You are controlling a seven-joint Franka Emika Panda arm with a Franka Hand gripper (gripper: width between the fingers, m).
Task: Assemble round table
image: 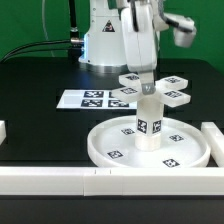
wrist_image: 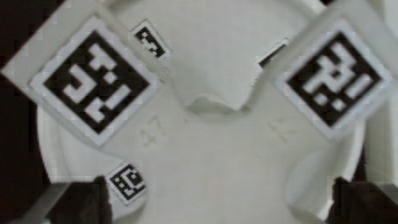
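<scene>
One large round disc (image: 150,148) below the tool (image: 147,82), one short leg (image: 149,122) upright on it, one cross-shaped foot (image: 153,88) at the tool's tip, one marker board (image: 92,99) behind, two white border blocks (image: 213,137) visible alongside

The round disc (image: 150,145) is white, dotted with black-and-white square tags, as is the white leg (image: 149,118) at its centre. The cross-shaped foot (image: 153,88) is white, with large checkered black-and-white tags on its arms (wrist_image: 96,78). The marker board (image: 97,99), at ten o'clock from the disc, is white with black tags on a black table (image: 40,110).
</scene>
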